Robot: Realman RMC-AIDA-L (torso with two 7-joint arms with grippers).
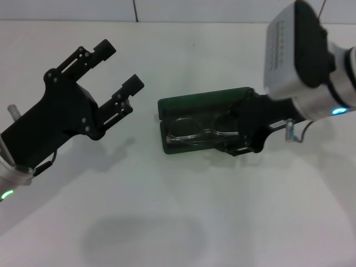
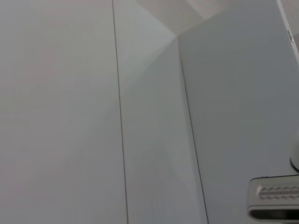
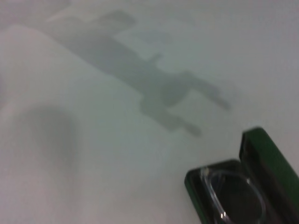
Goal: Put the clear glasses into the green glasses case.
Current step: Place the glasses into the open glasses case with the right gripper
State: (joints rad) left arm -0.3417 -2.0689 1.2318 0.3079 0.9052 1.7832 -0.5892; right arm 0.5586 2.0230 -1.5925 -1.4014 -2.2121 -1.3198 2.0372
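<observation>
The green glasses case (image 1: 200,102) lies open in the middle of the white table, its lid standing up on the far side. The clear glasses (image 1: 186,131) lie inside its dark tray, lenses side by side along the case's length. My right gripper (image 1: 243,137) sits low over the case's right end and covers that part of the case and the glasses. The right wrist view shows the case (image 3: 264,156) with one clear lens of the glasses (image 3: 233,197) in it. My left gripper (image 1: 119,68) hangs open above the table, left of the case and apart from it.
The white table (image 1: 178,222) stretches bare in front of the case, with arm shadows on it. A white wall with a vertical seam (image 1: 135,10) rises behind. The right arm's white wrist housing (image 1: 295,47) looms above the case's right side.
</observation>
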